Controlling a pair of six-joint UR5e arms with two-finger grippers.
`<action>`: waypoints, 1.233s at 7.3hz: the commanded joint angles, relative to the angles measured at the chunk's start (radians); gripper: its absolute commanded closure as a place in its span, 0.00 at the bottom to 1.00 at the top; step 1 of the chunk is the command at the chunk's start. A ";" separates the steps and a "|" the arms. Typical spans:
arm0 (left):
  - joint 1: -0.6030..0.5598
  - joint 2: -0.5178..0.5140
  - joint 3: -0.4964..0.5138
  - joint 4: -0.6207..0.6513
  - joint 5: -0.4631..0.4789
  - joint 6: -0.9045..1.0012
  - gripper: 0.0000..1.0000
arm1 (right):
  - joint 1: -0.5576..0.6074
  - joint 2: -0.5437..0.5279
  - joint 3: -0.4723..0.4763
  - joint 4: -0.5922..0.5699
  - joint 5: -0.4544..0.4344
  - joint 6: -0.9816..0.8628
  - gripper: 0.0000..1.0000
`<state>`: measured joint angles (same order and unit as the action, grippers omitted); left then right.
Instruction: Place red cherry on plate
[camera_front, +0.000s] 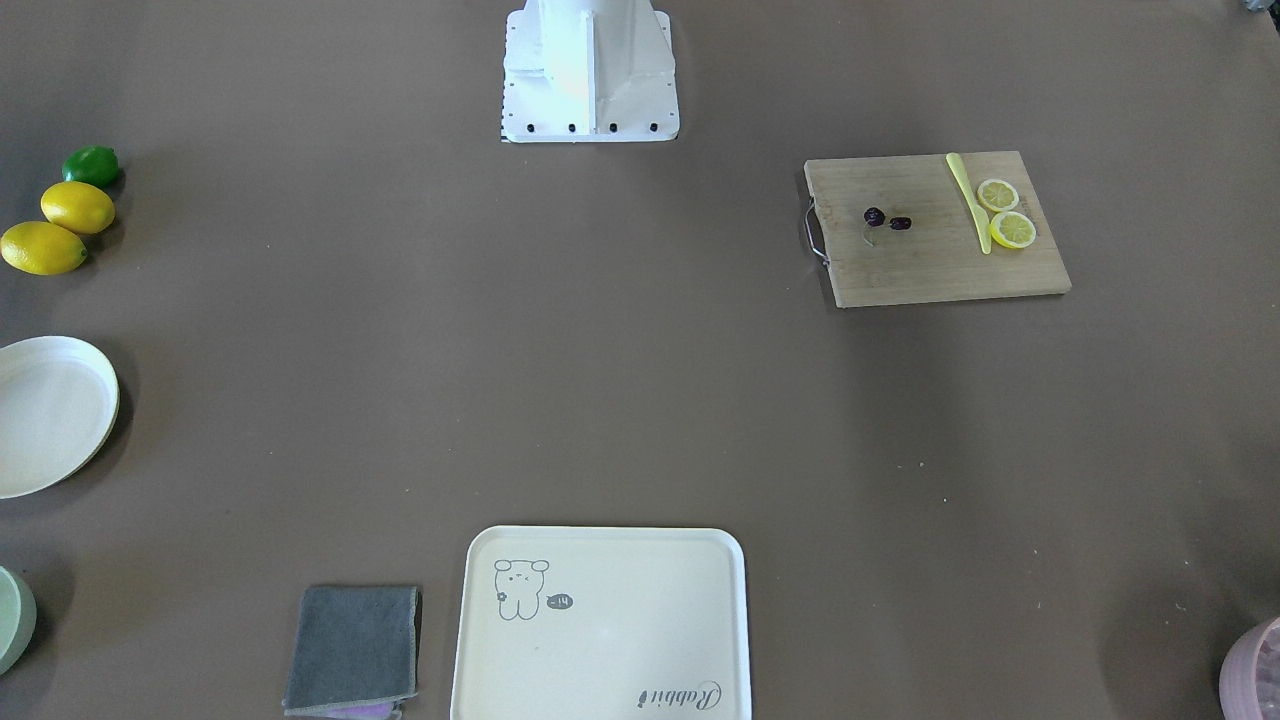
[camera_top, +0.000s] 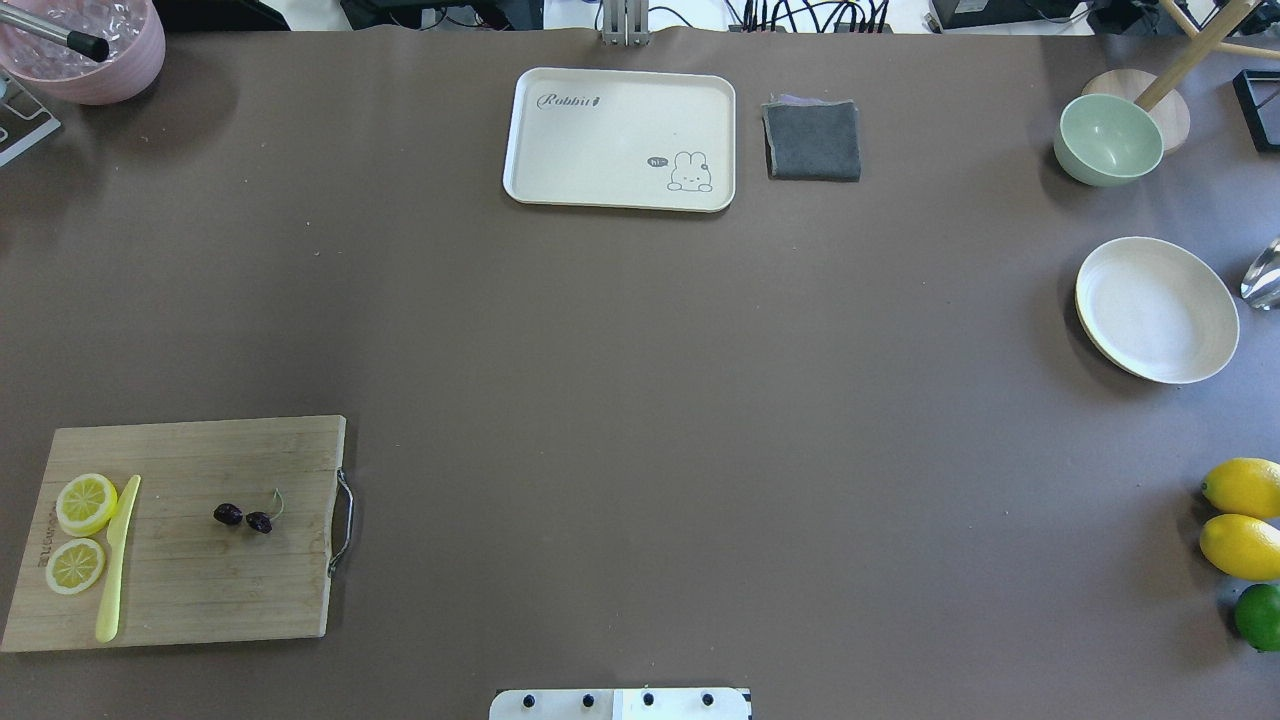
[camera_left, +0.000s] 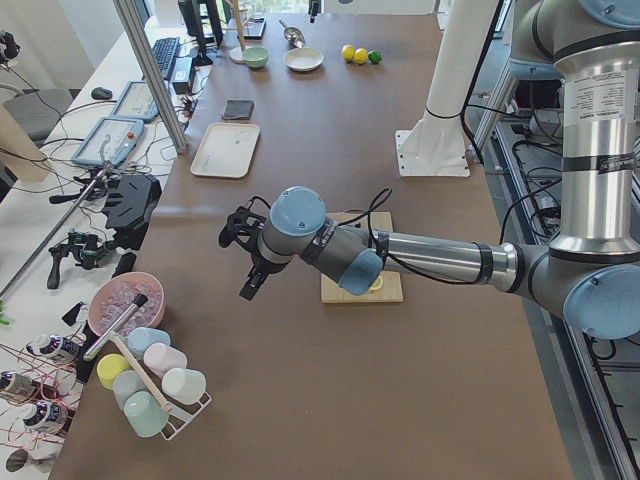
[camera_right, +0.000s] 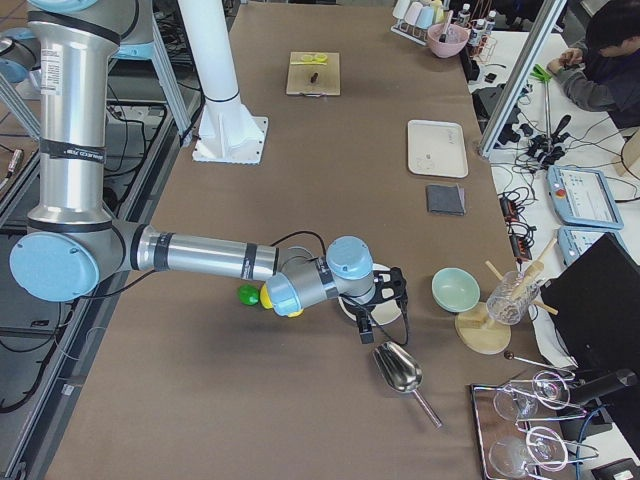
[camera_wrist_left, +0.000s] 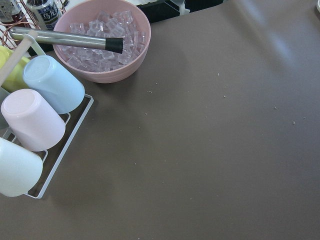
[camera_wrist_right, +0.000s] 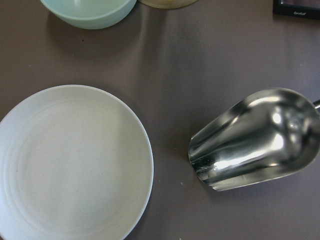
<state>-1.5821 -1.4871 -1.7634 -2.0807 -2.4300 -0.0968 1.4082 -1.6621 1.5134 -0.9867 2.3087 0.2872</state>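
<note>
The red cherry (camera_top: 244, 517), two tiny dark fruits on one thin stem, lies in the middle of a wooden cutting board (camera_top: 180, 570); the front view shows the cherry (camera_front: 886, 219) too. The round cream plate (camera_top: 1156, 309) sits empty near the table's right edge and fills the lower left of the right wrist view (camera_wrist_right: 70, 165). My left gripper (camera_left: 248, 280) hovers over bare table between the board and a pink bowl. Over at the plate's end, my right gripper (camera_right: 375, 312) hangs well above the plate. Both grippers are open.
Two lemon slices (camera_top: 84, 503) and a yellow knife (camera_top: 116, 560) share the board. A bear tray (camera_top: 620, 138), grey cloth (camera_top: 812, 140) and green bowl (camera_top: 1110, 138) lie at the far side. Lemons (camera_top: 1242, 488), a lime (camera_top: 1260, 616), a metal scoop (camera_wrist_right: 255, 140), an ice bowl (camera_wrist_left: 102, 42) and a cup rack (camera_wrist_left: 35, 120) stand at the ends.
</note>
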 joint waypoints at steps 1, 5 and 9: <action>0.001 0.005 -0.004 -0.002 -0.001 0.000 0.02 | -0.121 0.022 -0.167 0.290 -0.029 0.230 0.04; 0.001 0.016 0.002 -0.039 -0.001 -0.001 0.02 | -0.176 0.027 -0.231 0.401 -0.063 0.424 0.41; 0.001 0.016 0.004 -0.039 0.000 0.002 0.02 | -0.199 0.028 -0.234 0.399 -0.068 0.435 0.57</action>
<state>-1.5816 -1.4712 -1.7598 -2.1199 -2.4299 -0.0957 1.2142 -1.6338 1.2806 -0.5876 2.2431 0.7188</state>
